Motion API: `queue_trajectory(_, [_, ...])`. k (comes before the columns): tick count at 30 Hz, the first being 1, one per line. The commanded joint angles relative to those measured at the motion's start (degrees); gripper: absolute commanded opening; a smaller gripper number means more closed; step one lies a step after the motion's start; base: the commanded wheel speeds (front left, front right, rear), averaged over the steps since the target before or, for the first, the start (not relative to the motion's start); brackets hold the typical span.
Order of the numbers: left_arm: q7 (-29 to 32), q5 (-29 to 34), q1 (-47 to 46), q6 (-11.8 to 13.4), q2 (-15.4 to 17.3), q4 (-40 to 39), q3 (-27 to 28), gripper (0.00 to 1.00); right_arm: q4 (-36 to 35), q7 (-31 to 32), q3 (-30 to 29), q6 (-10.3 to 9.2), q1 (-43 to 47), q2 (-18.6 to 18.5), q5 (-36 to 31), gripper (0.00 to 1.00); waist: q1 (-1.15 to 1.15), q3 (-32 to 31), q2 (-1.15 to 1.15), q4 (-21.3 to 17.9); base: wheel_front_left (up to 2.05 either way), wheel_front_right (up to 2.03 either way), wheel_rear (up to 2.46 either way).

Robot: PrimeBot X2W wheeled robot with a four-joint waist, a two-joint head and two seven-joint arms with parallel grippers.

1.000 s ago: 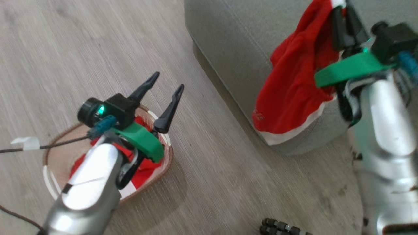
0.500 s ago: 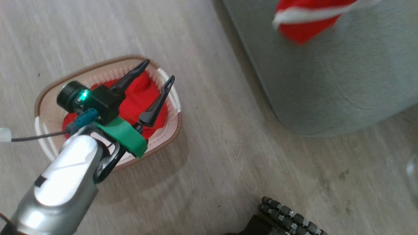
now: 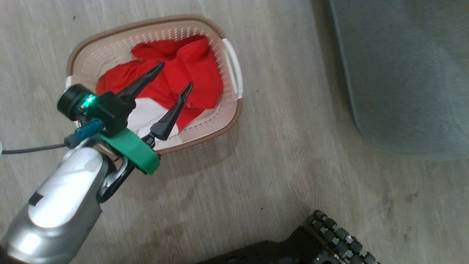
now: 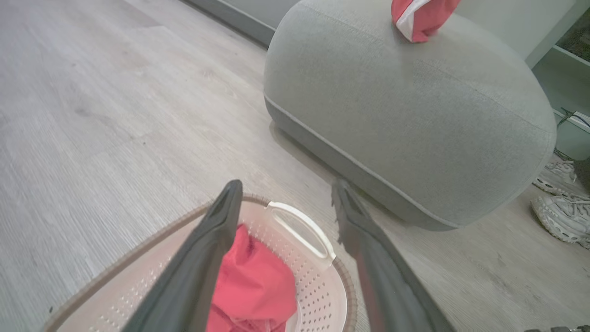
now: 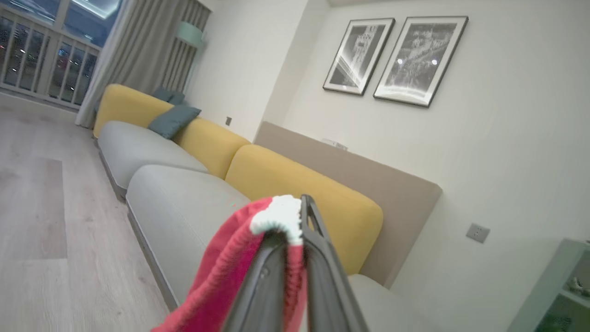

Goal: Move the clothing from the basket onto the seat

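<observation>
**Inspector:** State of the left claw?

**Operator:** I found the left gripper [image 3: 176, 75] with its two long dark fingers spread wide and nothing between them. It hung over the small cream-white perforated plastic basket [image 3: 146, 22], a rounded rectangle with a brown woven-look rim and white side handles. The basket stood on the pale wood-look floor [image 3: 274, 165].

**Inspector:** And the load?

**Operator:** Bright red thin clothing with a white panel [image 3: 190, 69] lay crumpled inside the basket. In the left wrist view, one fingertip stood at the far rim and the other over the floor just past the rim, beside a handle.

**Inspector:** The right claw?

**Operator:** The right gripper [image 5: 292, 226] had its fingers pressed together on a separate red garment [image 5: 221, 276]. I saw it pinched at its white trim, with the cloth hanging below the fingertips.

**Inspector:** Position against the target?

**Operator:** The large grey fabric-upholstered seat [image 4: 415, 138], with rounded corners and a stitched seam, stood on the floor near the basket, not touching it. The left wrist view showed the held garment at the top of the seat. The frame edge cut it off, so I could not tell whether it touched the upholstery.
</observation>
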Motion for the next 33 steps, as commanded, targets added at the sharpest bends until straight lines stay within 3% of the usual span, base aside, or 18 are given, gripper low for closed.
queue_trajectory(1, [-0.7,-0.6,-1.3,-0.1,1.9,-1.6,1.5,1.00,-2.2,0.8,-1.4,-0.02,2.0,-0.7,-0.7,0.00,-0.01,1.7,0.00,1.7,0.00,0.00,0.00])
queue_trajectory(8, [-0.7,-1.0,-1.3,-0.1,2.3,-2.5,1.1,1.00,-2.7,0.4,-16.3,-0.02,15.9,0.4,1.0,0.00,-0.01,3.8,0.00,3.9,0.00,0.00,0.00])
queue_trajectory(16, [-0.7,-1.1,-1.1,-0.1,2.8,-2.3,1.3,1.00,11.1,-6.1,-24.1,-0.02,22.9,-3.1,4.0,0.00,-0.01,4.2,0.00,4.2,0.00,0.00,0.00])
queue_trajectory(17, [-0.7,-1.1,-1.2,-0.1,2.7,-2.2,1.2,1.00,13.2,-7.2,-24.3,-0.02,23.4,-3.8,4.0,0.05,-0.01,4.1,0.00,4.3,0.00,0.00,0.00])
queue_trajectory(18, [-0.7,-1.1,-1.2,-0.1,2.5,-2.0,1.2,1.00,15.4,-8.4,-24.2,-0.02,23.8,-4.3,4.3,0.36,-0.01,3.9,0.00,4.4,0.00,0.00,0.00])
queue_trajectory(19, [-0.7,-1.2,-1.3,-0.1,2.3,-1.9,1.2,1.00,17.5,-9.5,-24.1,-0.02,24.2,-4.8,4.6,0.83,-0.01,3.6,0.00,4.5,0.00,0.00,0.00])
queue_trajectory(20, [-0.7,-1.2,-1.3,-0.1,2.2,-1.7,1.2,1.00,19.4,-10.9,-24.0,-0.02,24.4,-5.2,5.2,1.00,-0.01,3.2,0.00,4.5,0.00,0.00,0.00])
queue_trajectory(27, [-0.7,-1.4,-0.5,-0.1,-0.1,0.3,2.4,1.00,29.3,-18.6,-20.1,-0.02,27.3,-8.0,6.6,1.00,-0.01,-1.8,0.00,5.3,0.00,0.00,0.00])
queue_trajectory(33, [-0.7,-1.1,1.2,-0.1,-3.4,2.9,4.1,1.00,33.4,-21.3,-10.6,-0.02,25.9,-12.0,8.6,1.00,-0.01,-8.9,0.00,5.9,0.00,0.00,0.00])
